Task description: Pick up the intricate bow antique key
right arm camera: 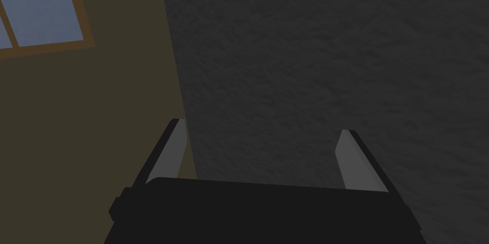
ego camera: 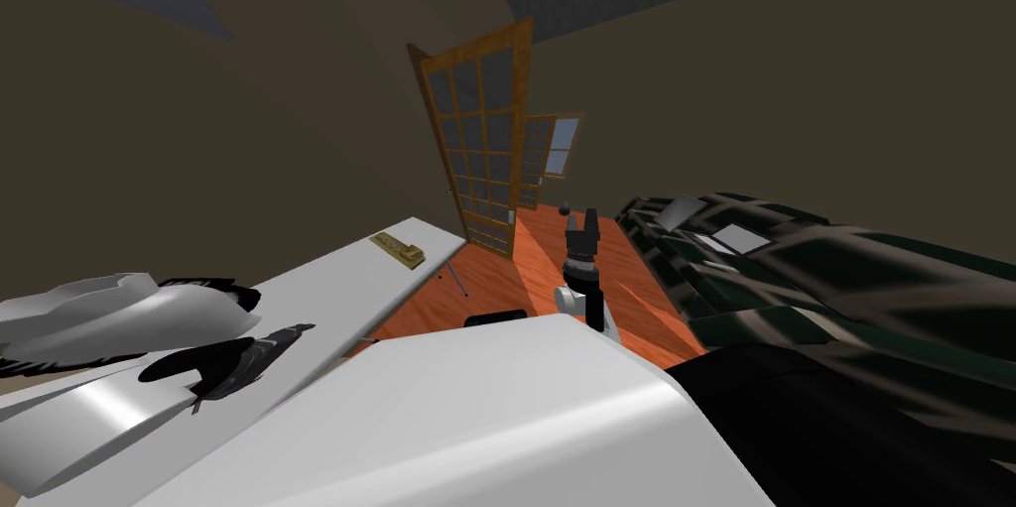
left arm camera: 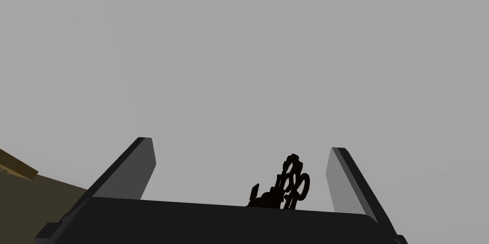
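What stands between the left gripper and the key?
Nothing visible does. The key lies on a flat grey surface, between the open fingers of the left gripper, close to its dark body.

Key (left arm camera: pixel 290 185) between the fingers (left arm camera: pixel 142 169) of the left hand (left arm camera: pixel 241 146), on the table (ego camera: pixel 337 278); door (ego camera: pixel 478 144) beyond its far end.

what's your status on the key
Left hand open over the table. Key between its fingers, off-centre, not gripped. Right hand open, away from the table. Tan block far off, not in the way.
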`<state>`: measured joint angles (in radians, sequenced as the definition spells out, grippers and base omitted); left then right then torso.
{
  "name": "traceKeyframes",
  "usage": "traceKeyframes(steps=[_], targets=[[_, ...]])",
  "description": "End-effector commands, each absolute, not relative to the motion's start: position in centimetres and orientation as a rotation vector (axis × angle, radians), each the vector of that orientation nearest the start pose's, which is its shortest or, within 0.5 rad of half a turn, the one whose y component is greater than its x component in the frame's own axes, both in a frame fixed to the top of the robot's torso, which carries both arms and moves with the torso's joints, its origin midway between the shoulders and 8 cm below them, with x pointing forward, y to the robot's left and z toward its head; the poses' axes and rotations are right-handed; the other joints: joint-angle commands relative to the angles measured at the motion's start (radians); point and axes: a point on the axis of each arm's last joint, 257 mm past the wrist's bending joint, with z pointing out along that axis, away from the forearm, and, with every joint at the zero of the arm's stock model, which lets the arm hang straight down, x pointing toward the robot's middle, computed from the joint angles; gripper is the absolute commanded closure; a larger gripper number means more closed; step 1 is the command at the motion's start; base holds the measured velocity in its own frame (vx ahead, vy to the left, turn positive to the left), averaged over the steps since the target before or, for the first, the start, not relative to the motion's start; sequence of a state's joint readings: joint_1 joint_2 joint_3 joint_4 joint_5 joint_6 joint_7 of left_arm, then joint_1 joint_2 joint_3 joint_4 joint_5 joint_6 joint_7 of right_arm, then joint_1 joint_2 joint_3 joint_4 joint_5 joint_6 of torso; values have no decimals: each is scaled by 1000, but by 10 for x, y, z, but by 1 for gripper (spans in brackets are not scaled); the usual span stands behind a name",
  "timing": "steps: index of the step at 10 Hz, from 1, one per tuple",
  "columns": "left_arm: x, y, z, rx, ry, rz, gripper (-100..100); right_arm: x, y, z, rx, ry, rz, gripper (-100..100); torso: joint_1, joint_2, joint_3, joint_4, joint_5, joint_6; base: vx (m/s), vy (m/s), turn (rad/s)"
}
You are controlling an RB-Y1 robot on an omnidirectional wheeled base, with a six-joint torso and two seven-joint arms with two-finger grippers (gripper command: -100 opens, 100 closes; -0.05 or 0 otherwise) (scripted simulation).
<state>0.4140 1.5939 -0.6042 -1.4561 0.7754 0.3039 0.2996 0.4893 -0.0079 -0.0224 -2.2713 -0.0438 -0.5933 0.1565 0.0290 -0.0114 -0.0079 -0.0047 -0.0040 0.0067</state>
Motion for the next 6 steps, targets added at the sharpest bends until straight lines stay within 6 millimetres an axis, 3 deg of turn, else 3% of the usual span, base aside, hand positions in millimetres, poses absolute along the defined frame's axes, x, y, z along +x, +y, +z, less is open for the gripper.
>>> traceKeyframes(steps=[1,2,6], targets=[[180,688,-363,-1605,2102,212,-100,327,-288,42,547,558,1183,0,0,0,0,0,0,0,4,-8,-21],[174,702,-362,-1656,2053,242,-100,327,-288,42,547,558,1183,0,0,0,0,0,0,0,28,-45,-162],[174,702,-362,-1656,2053,242,-100,327,-288,42,547,559,1183,0,3,-2,-1,0,1,1,8,12,-30]])
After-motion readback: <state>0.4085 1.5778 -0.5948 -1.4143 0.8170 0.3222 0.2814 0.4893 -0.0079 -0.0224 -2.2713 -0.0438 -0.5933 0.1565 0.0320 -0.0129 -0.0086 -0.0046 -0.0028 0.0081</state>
